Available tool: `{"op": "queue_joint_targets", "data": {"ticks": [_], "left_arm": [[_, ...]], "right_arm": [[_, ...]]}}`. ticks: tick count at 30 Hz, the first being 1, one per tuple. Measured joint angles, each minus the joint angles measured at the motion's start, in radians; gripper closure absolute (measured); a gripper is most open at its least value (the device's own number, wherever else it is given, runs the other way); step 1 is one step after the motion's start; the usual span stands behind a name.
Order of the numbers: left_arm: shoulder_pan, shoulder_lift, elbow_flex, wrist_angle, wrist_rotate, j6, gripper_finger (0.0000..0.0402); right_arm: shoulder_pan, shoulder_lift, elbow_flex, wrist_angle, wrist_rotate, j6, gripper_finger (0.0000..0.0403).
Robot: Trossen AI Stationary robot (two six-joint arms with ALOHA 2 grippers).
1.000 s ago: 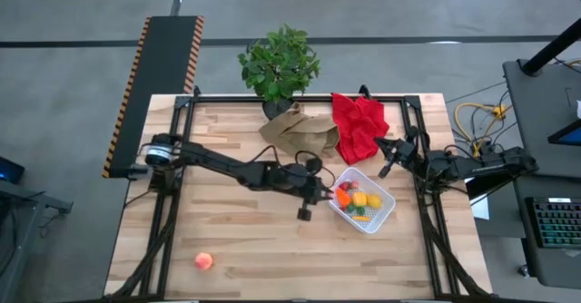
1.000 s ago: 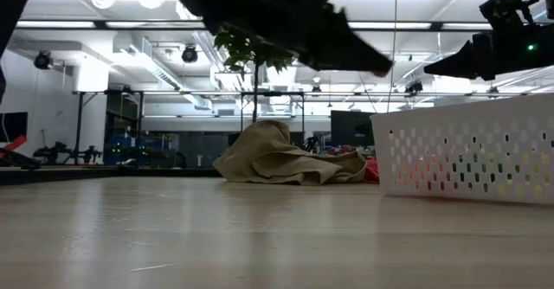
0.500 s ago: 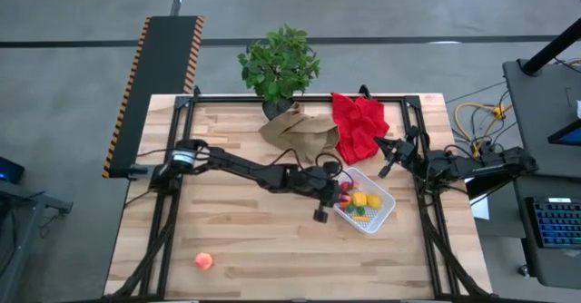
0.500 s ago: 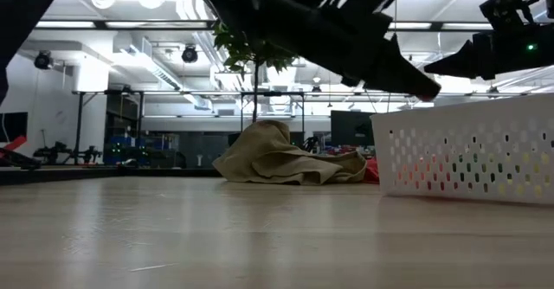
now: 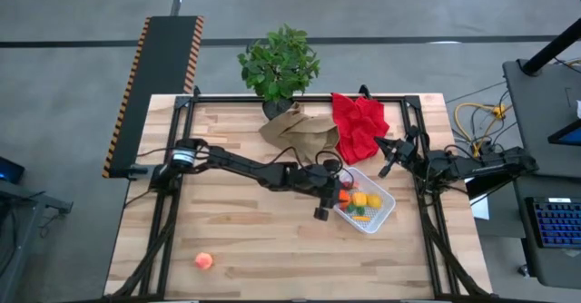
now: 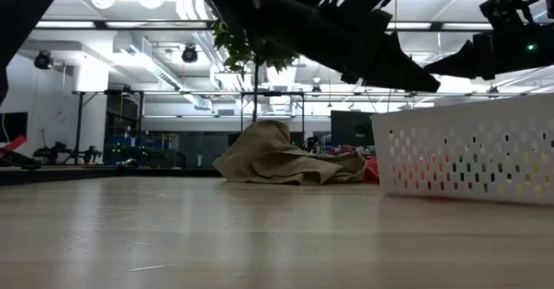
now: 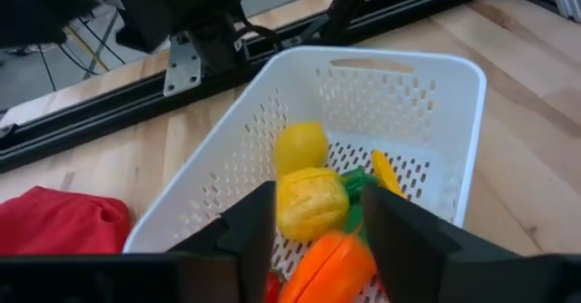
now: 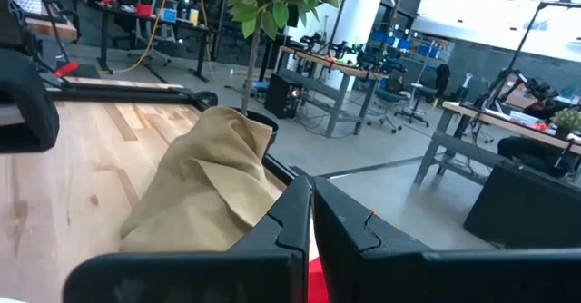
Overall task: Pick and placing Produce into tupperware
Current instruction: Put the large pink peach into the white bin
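High view: no readable writing or brand shows on anything. The left tool (image 5: 329,197) reaches across the table (image 5: 236,249) to the near-left edge of the white tupperware (image 5: 383,214), which sits right of centre, clear of the table's right rail. From the left wrist view, its fingers (image 7: 250,226) stand apart with a gap between them, gripping nothing, poised over the tupperware (image 7: 454,94), where a yellow lemon (image 7: 310,203), a second yellow fruit (image 7: 300,146) and an orange carrot (image 7: 331,262) lie together. One peach (image 5: 203,261) lies alone near the front-left corner, well apart from everything, with bare wood all around. The right tool (image 5: 388,154) hangs by the right rail, beside the red cloth (image 5: 359,122), its fingers (image 8: 272,217) pressed together on nothing. A brown cloth and potted plant (image 5: 278,63) crowd the far edge.
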Motion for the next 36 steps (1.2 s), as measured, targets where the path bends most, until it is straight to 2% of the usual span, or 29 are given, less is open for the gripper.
{"op": "queue_joint_targets", "data": {"ticks": [4,7,11,14,18,22,26,30,33,36], "left_arm": [[-0.005,-0.02,0.0,-0.07,0.0,-0.001,0.0216],[-0.024,-0.086,-0.001,-0.263,-0.022,-0.023,0.0203],[-0.089,-0.205,-0.004,-0.603,-0.202,-0.144,0.0201],[-0.18,-0.295,-0.026,-0.814,-0.331,-0.235,0.0201],[-0.308,-0.421,-0.042,-1.016,-0.383,-0.442,0.0201],[-0.418,-0.512,-0.046,-1.182,-0.391,-0.709,0.0201],[-0.5,-0.578,-0.047,-1.212,-0.353,-0.923,0.0201],[-0.546,-0.604,-0.047,-1.227,-0.26,-0.992,0.0201],[-0.566,-0.6,-0.047,-1.293,-0.231,-1.067,0.0201],[-0.571,-0.574,-0.048,-1.348,-0.193,-1.074,0.02]], "right_arm": [[0.0,0.0,0.0,0.0,0.0,-0.011,0.0394],[0.0,0.0,0.0,0.0,0.0,-0.016,0.0394],[0.0,0.0,-0.001,0.0,0.0,-0.041,0.0394],[0.0,0.0,-0.001,0.003,0.001,-0.05,0.0394],[0.0,0.0,-0.001,0.01,0.005,-0.05,0.0394],[0.0,0.0,-0.001,0.011,0.007,-0.044,0.0394],[0.0,0.0,-0.001,0.018,0.007,-0.041,0.0394],[0.0,0.0,-0.001,0.027,0.015,-0.042,0.0394],[0.0,0.0,-0.001,0.033,0.027,-0.043,0.0394],[0.0,0.0,-0.001,0.041,0.028,-0.063,0.0394]]}}
